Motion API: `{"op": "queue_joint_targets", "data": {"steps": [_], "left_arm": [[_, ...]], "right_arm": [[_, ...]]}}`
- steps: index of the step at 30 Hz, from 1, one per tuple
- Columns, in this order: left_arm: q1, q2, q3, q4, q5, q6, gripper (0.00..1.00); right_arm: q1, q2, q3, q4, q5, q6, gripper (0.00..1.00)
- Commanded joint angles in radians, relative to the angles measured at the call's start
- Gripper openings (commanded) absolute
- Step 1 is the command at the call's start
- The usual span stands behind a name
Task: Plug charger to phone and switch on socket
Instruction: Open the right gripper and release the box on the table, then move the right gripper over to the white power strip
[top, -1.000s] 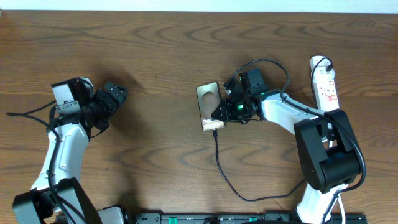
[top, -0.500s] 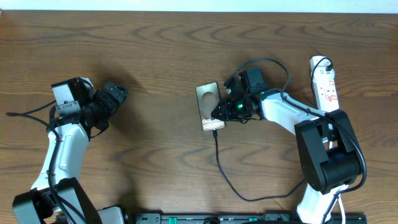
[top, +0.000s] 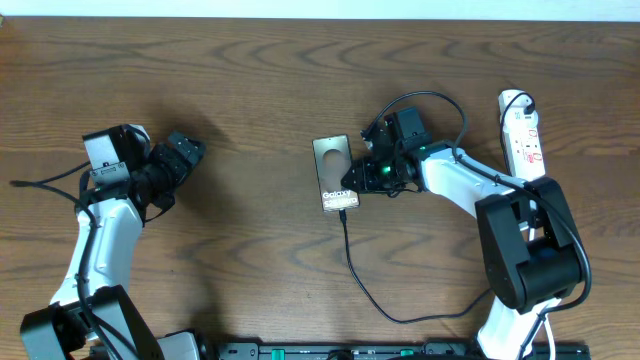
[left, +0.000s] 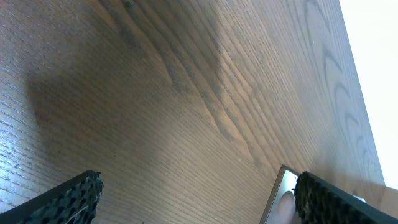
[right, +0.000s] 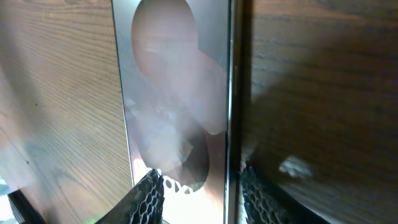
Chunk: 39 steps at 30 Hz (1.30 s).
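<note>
Shifted slightly, phone (top: 335, 170) lies on the bench (top: 250, 80) beside our right claw (top: 356, 178), jaws apart; charger (top: 350, 262) appears seated at its lower edge; next we must switch the socket (top: 524, 135); left claw (top: 190, 150) likewise apart

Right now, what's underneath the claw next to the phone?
The phone's right edge: one finger of the right gripper sits over its glossy face, the other over bare table. Overhead, the gripper covers that strip, so any contact is hidden.
</note>
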Motion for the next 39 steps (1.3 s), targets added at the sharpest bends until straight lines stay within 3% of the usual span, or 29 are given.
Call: {"op": "queue_joint_targets", "data": {"steps": [1,5,7,9,18,21,24,28,30,39], "left_arm": [[0.003,0.002,0.005,-0.003,-0.010,0.017,0.98],[0.003,0.002,0.005,-0.003,-0.010,0.017,0.98],[0.003,0.002,0.005,-0.003,-0.010,0.017,0.98],[0.003,0.002,0.005,-0.003,-0.010,0.017,0.98],[0.003,0.002,0.005,-0.003,-0.010,0.017,0.98],[0.003,0.002,0.005,-0.003,-0.010,0.017,0.98],[0.003,0.002,0.005,-0.003,-0.010,0.017,0.98],[0.003,0.002,0.005,-0.003,-0.010,0.017,0.98],[0.003,0.002,0.005,-0.003,-0.010,0.017,0.98],[0.003,0.002,0.005,-0.003,-0.010,0.017,0.98]], "right_arm": [[-0.011,-0.060,0.020,-0.053,-0.019,-0.012,0.40],[-0.019,-0.178,0.075,-0.156,-0.047,-0.018,0.33],[-0.024,-0.242,0.104,-0.221,-0.039,-0.058,0.13],[-0.031,-0.299,0.126,-0.281,0.007,-0.074,0.01],[-0.147,-0.542,0.166,-0.460,0.311,-0.094,0.01],[-0.228,-0.592,0.166,-0.476,0.358,-0.100,0.23],[-0.327,-0.614,0.168,-0.506,0.357,-0.138,0.34],[-0.458,-0.613,0.171,-0.544,0.358,-0.153,0.77],[-0.523,-0.613,0.171,-0.550,0.359,-0.174,0.86],[-0.760,-0.582,0.202,-0.575,0.358,-0.200,0.94]]}}
